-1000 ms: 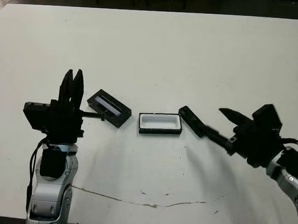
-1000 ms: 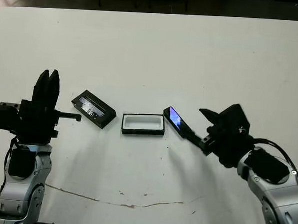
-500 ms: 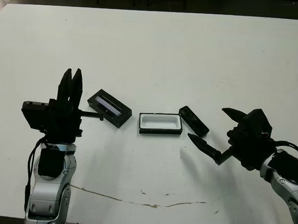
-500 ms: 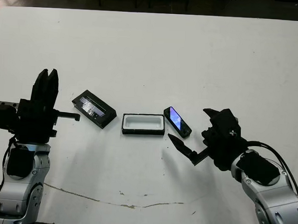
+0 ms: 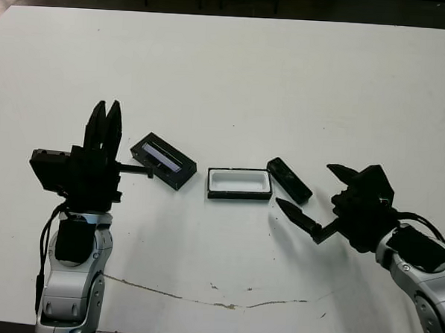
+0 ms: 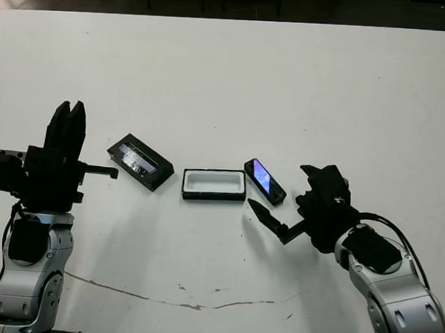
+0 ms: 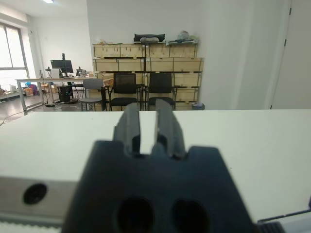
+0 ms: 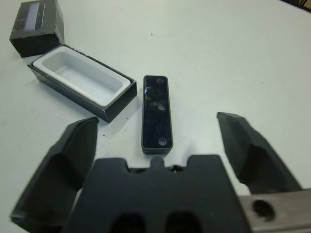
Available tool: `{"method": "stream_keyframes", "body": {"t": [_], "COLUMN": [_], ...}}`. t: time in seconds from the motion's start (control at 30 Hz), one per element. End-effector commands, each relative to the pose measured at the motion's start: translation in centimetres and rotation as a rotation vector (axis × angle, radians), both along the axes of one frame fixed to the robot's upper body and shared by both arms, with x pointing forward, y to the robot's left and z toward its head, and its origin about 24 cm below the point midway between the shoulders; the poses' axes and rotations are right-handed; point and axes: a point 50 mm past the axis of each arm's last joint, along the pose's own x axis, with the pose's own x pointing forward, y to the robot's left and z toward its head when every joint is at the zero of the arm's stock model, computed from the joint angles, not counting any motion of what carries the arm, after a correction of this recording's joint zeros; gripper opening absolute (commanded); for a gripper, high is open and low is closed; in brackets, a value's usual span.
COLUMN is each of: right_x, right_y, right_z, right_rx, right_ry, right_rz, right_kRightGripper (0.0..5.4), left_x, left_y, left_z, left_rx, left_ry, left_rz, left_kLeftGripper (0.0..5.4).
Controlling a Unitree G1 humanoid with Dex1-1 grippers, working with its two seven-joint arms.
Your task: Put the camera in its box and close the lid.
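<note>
Approach to the grasp is the step in hand, judging by how things lie: the right tool (image 6: 280,203) hangs empty with its two fingers spread wide, touching nothing, and the camera (image 8: 156,106) lies flat on the white counter (image 5: 234,78) straight ahead of it, framed between the fingers in the right wrist view. From the tool, the camera sits at about 10 o'clock in the head view, near but apart. Next the tool would need to come down around the bar's narrow sides, close on it, then carry it to the box.

At the camera's 9 o'clock stands the box (image 5: 239,183), just beside it, its white lining bare. Further toward 9 o'clock lies the lid (image 5: 162,160), apart from the box and turned at an angle.

Well off at 9 o'clock, the left tool (image 5: 104,128) is raised, fingers pressed together on nothing.
</note>
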Motion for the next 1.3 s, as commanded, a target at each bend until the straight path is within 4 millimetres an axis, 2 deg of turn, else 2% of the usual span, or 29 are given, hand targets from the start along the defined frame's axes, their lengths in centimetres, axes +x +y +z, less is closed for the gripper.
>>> {"method": "stream_keyframes", "body": {"t": [0.03, 0.37, 0.67, 1.03, 1.17, 1.3], "right_x": [-0.1, -0.2, -0.2, 0.2, 1.1, 2.6], "right_y": [-0.2, -0.1, -0.3, -0.6, -1.2, -1.9], "right_z": [-1.2, -2.5, -2.5, -2.0, -0.1, 2.5], "right_rx": [-0.011, 0.001, -0.032, 0.020, 0.095, 0.256], "right_ry": [0.039, 0.063, 0.055, 0.003, -0.047, -0.065], "right_rz": [-0.025, -0.050, -0.041, -0.070, -0.100, -0.095], "right_kRightGripper": [4.37, 2.09, 0.10, 0.01, 0.01, 0.01], "left_x": [-0.2, -0.3, -0.2, -0.2, -0.2, -0.2], "left_y": [0.5, 0.6, 0.5, 0.5, 0.5, 0.4], "left_z": [-0.6, -0.6, -0.7, -0.8, -0.8, -0.9], "left_rx": [0.016, 0.026, 0.013, 0.021, 0.018, 0.018], "left_ry": [0.039, 0.044, 0.047, 0.043, 0.046, 0.048], "left_rz": [0.005, 0.006, -0.006, -0.002, 0.000, -0.002], "left_kLeftGripper": [0.00, 0.00, 0.00, 0.00, 0.00, 0.00]}}
